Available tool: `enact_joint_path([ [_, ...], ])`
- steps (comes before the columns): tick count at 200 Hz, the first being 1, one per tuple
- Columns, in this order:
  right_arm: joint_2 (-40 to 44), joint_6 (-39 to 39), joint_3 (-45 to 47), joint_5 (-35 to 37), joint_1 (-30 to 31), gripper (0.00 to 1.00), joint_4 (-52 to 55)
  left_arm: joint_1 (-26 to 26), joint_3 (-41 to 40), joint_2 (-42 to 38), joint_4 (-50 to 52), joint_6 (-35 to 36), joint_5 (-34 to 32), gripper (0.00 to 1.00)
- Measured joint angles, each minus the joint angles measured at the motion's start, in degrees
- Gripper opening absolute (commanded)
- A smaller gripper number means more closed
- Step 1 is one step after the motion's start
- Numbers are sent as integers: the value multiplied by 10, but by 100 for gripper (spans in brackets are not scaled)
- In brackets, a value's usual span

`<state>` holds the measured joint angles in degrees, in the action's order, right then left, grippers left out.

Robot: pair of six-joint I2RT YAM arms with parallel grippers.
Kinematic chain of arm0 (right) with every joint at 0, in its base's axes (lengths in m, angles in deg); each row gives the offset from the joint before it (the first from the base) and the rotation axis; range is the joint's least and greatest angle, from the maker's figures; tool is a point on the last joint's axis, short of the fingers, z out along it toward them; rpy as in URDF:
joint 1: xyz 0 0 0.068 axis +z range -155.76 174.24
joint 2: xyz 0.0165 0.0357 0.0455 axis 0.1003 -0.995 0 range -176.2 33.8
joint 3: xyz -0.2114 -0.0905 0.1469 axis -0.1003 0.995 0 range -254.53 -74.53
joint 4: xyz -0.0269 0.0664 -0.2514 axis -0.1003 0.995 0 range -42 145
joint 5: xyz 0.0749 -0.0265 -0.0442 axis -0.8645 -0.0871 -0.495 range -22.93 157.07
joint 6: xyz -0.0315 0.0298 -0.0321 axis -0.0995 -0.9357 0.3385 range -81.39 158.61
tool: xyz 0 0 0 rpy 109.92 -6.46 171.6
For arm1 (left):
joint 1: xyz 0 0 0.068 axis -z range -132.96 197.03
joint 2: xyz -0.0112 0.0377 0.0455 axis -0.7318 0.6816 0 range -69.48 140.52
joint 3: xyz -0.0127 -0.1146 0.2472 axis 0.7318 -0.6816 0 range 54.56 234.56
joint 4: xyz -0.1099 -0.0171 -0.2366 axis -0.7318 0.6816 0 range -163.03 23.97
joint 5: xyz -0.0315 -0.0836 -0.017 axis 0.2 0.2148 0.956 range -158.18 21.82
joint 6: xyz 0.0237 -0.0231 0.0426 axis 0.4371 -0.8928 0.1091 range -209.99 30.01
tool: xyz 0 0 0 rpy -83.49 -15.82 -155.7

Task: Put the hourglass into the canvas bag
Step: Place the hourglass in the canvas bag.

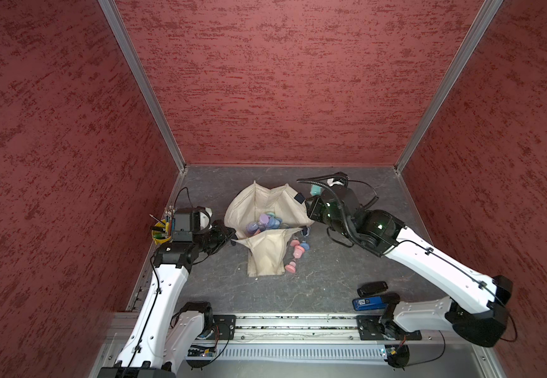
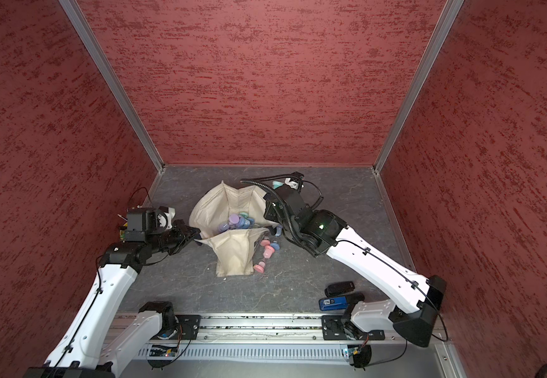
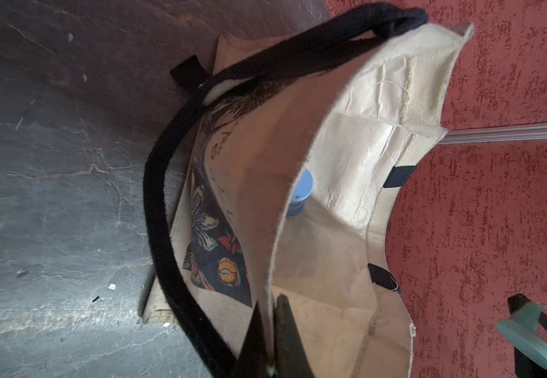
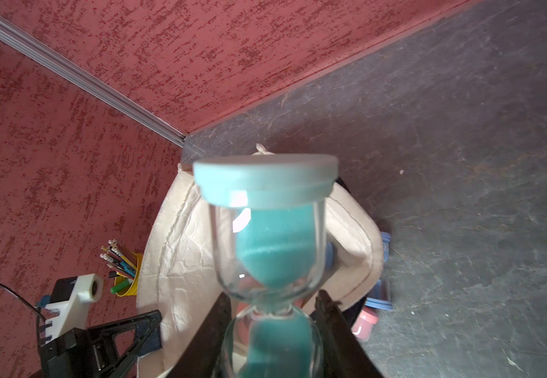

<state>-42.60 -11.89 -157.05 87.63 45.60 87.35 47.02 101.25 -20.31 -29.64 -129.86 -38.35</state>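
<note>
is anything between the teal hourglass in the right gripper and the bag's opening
Nothing visible blocks it. The right gripper holds the teal hourglass by the far right rim of the canvas bag; the left gripper pinches its near rim, so the mouth is open. Other hourglasses lie inside.

We take this for a robotics lab test cell: red textured wall panels (image 1: 298, 81) joined by aluminium corner profiles (image 1: 143, 85) box in a grey desk (image 1: 347, 271), and the left arm (image 1: 164, 294) and right arm (image 1: 439, 265) are mounted on an aluminium rail (image 1: 298, 327) along its near edge, beside bare circuit boards (image 1: 202, 352) and loose cables (image 1: 348, 220).
</note>
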Motion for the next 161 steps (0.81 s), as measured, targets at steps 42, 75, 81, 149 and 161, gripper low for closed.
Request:
enact_joint_path([
  [42,-51,21,-63,-11,12,2,-8,-10,0,-2,3,6,12,0],
  [75,-82,37,-91,-24,19,1,-26,-10,0,-2,3,10,17,0],
  [81,-89,41,-96,-28,20,1,-29,-11,0,-2,3,11,19,0],
  [149,-156,78,-141,-66,24,0,-41,-14,0,0,6,18,25,0],
  [161,-159,82,-141,-71,24,0,-43,-15,1,1,8,20,26,0],
])
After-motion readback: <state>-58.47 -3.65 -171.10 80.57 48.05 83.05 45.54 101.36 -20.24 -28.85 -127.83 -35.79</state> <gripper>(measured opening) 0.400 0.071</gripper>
